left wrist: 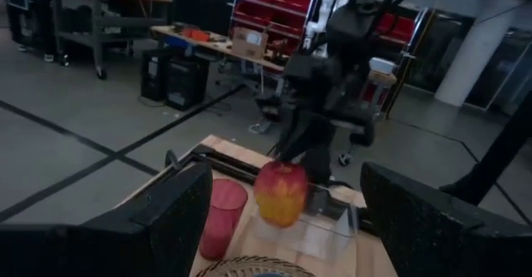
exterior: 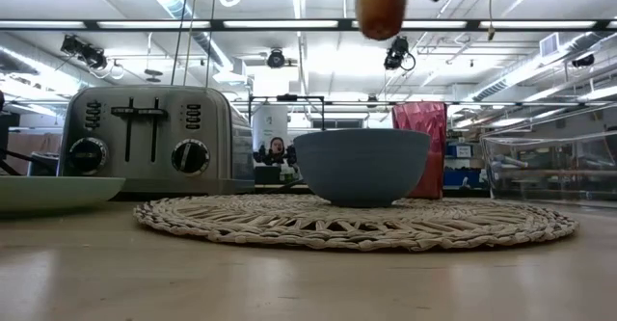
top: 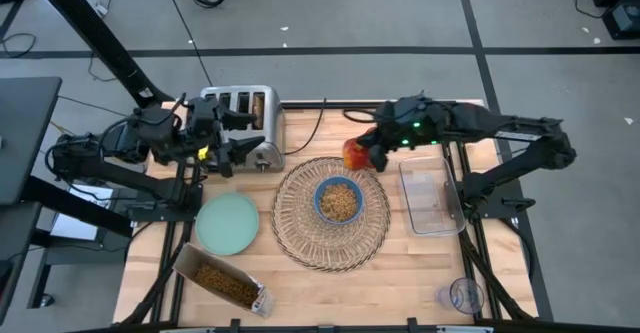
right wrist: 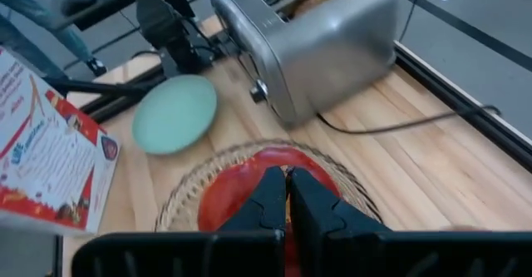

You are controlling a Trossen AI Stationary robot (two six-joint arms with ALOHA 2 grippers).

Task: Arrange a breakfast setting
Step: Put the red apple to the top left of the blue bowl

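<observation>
1. Two dark arms work over a wooden tabletop (top: 300, 283); the step in hand looks like carrying the fruit to its place in the setting.
2. Right claw (top: 362, 154), upper middle of the high view, is clamped on the red fruit (top: 354, 153), held in the air beyond the far edge of the mat (top: 332, 214).
3. Blue bowl (top: 339, 200) with cereal sits at the mat's centre; green plate (top: 227, 222) lies just left of the mat; red cup (left wrist: 219, 217) stands behind the fruit near the clear tray (top: 431, 195).
4. Left claw (top: 215, 143), fingers apart, waits at upper left beside the toaster (top: 246, 126).
5. Next move likely calls for lowering the fruit to a free spot, clear of bowl and cup, then releasing.
</observation>
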